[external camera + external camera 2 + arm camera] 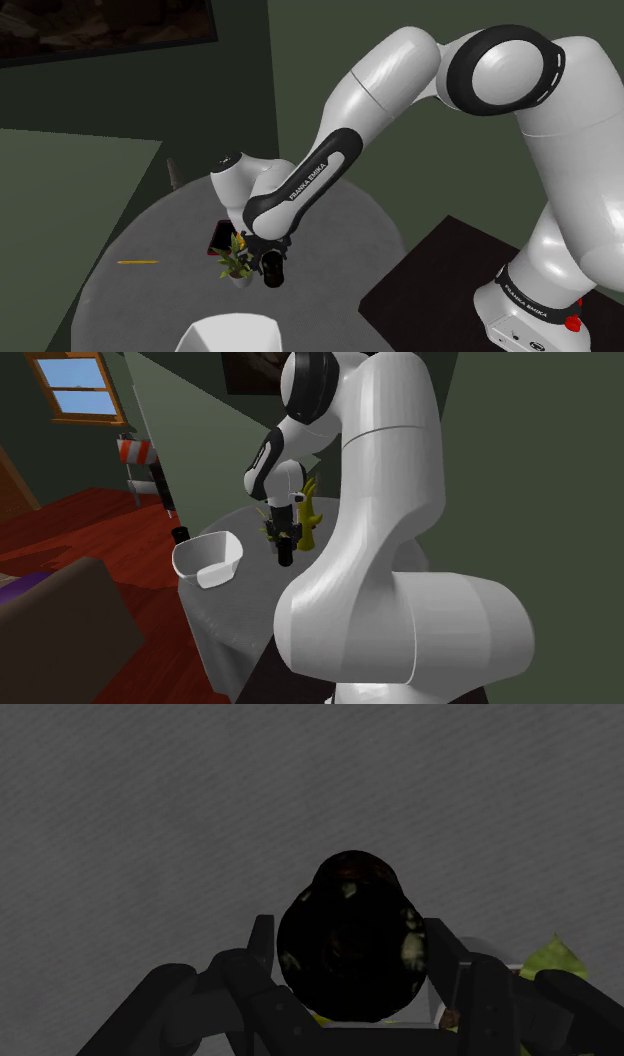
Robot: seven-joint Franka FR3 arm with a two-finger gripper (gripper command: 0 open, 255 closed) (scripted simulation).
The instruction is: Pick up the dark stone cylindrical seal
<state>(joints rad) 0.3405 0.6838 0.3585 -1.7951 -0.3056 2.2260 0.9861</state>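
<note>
pinching the dark mottled seal (350, 936) between its two black fingers, the claw (350, 966) hung at the lower middle of the shoulder view, over the grey round table (335, 225). just left of it a small white pot (240, 280) held a yellow-green plant (236, 255); a white bowl (235, 335) sat at the bottom edge.

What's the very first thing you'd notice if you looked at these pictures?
The huge white robot arm bending down over the round grey table. Its black gripper clasps a dark speckled cylinder seal, right beside a small potted plant with yellow-green leaves. A white bowl sits near the table's edge.
</note>
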